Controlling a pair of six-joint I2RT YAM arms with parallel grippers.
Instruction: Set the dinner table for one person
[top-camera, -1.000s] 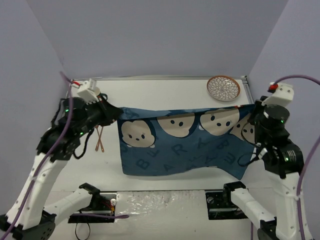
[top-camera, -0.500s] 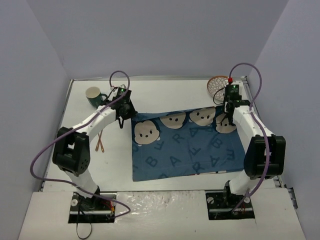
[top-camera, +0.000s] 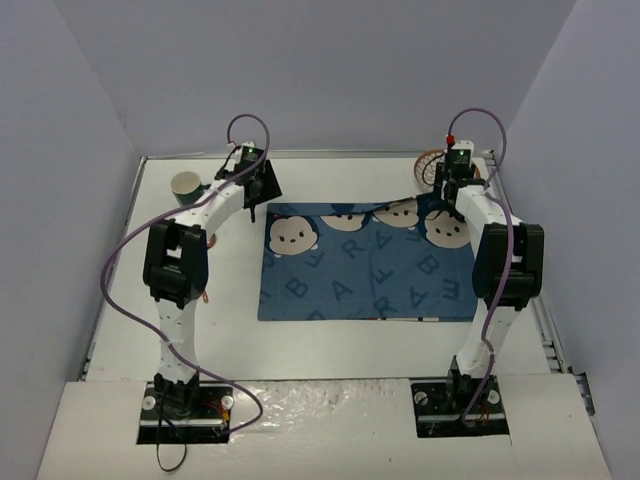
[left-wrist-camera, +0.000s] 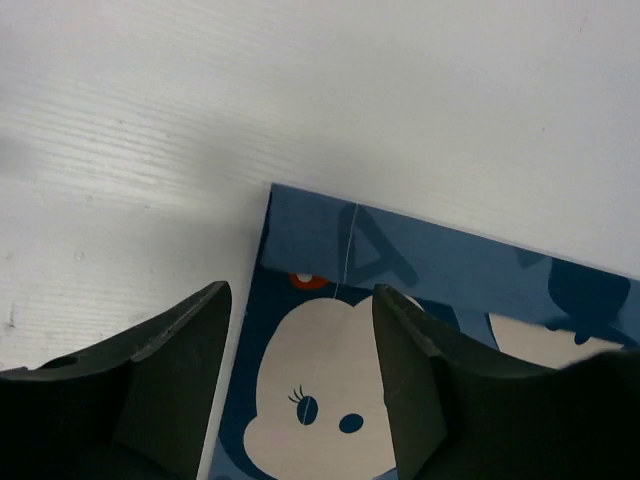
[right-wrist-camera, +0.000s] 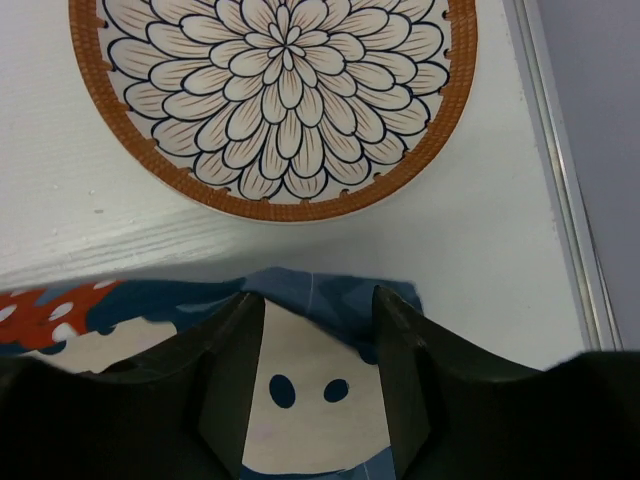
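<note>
Mat (top-camera: 365, 275) now lies flat, released; left gripper (left-wrist-camera: 300, 300) and right gripper (right-wrist-camera: 318, 300) stand parted.

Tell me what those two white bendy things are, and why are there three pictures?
Those are two robot arms, the left arm and the right arm, bolted to a white dinner table. One picture comes from a camera high above. The other two come from little cameras on each wrist, so you see the dark fingers of the left end effector and the right end effector up close. On the table lies a blue cloth mat with cartoon faces, spread out. Near the far edge sit a flowery plate and a green cup. Both end effectors stand open over the mat's far corners and hold nothing.
</note>
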